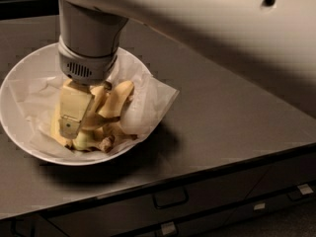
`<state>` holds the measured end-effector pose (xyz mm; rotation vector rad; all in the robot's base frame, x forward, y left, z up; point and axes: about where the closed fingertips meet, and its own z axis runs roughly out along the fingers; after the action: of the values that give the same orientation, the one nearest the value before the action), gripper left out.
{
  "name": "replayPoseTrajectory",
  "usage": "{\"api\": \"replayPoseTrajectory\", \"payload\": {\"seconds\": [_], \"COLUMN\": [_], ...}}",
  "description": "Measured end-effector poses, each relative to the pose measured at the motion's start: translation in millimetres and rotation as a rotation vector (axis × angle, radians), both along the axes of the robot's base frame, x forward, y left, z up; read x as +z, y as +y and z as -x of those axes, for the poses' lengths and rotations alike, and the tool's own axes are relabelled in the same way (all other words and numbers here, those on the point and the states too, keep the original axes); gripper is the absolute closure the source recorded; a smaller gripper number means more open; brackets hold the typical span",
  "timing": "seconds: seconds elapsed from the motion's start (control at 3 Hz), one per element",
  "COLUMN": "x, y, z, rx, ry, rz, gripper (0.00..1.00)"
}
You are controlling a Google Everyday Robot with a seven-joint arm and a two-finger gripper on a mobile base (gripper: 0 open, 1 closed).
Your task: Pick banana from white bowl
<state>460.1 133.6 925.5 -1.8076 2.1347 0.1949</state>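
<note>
The wide white bowl (19, 78), lined with crumpled white paper (148, 100), sits at the left of the dark counter. My gripper (81, 130) reaches down at a tilt towards it from the grey wrist (86, 58) and is above the fruit. A pale yellow curved banana (117, 98) lies just right of the gripper. More yellowish banana pieces with brown stem ends (105, 143) lie under and beside the gripper. The gripper body hides much of the fruit.
My large pale arm (222, 38) crosses the top of the view over the counter (222, 112). The counter's front edge runs diagonally at lower right, with drawers and handles (170, 199) below it.
</note>
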Motion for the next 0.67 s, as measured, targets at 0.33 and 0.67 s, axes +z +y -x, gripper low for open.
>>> {"api": "replayPoseTrajectory", "payload": {"seconds": [0.33,0.67], "x": [0.5,0.5], "y": [24.0,23.9], "z": [-6.5,-6.5], "rx": [-0.054,-0.054], "ry": [0.03,0.03], "rz": [-0.017,-0.017], "gripper": [0.0,0.0]}}
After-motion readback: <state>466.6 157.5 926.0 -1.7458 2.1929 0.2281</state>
